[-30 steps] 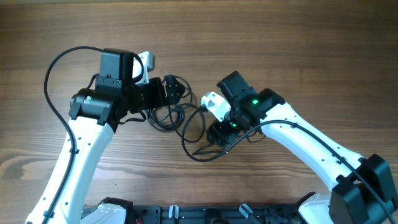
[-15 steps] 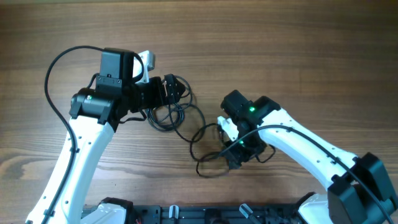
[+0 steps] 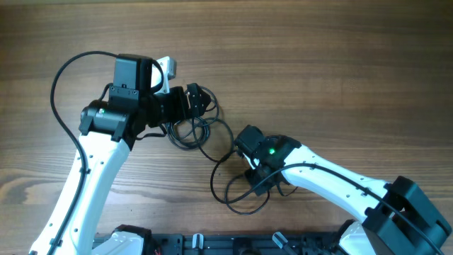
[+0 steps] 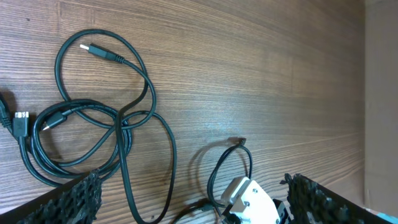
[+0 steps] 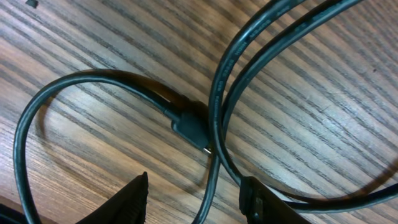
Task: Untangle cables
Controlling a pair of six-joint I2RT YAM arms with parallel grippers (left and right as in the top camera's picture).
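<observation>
- Overhead: the right gripper (image 3: 256,176) is coming down low over the cables (image 3: 185,134), part open. The left gripper (image 3: 192,101) is staying at the bundle.
- Left wrist: its fingers (image 4: 84,194) are standing wide over loosened coils.
- Right wrist: the fingertips (image 5: 132,200) are straddling, not pinching, a strand beside a plug (image 5: 191,129).

Cables (image 3: 187,133) lie on the table (image 3: 318,57); some beside the left arm (image 3: 99,170); some beneath the right arm (image 3: 333,184).

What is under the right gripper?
Black cables crossing at a plug, lying on the wood table. From overhead, the right gripper hides part of them.
</observation>
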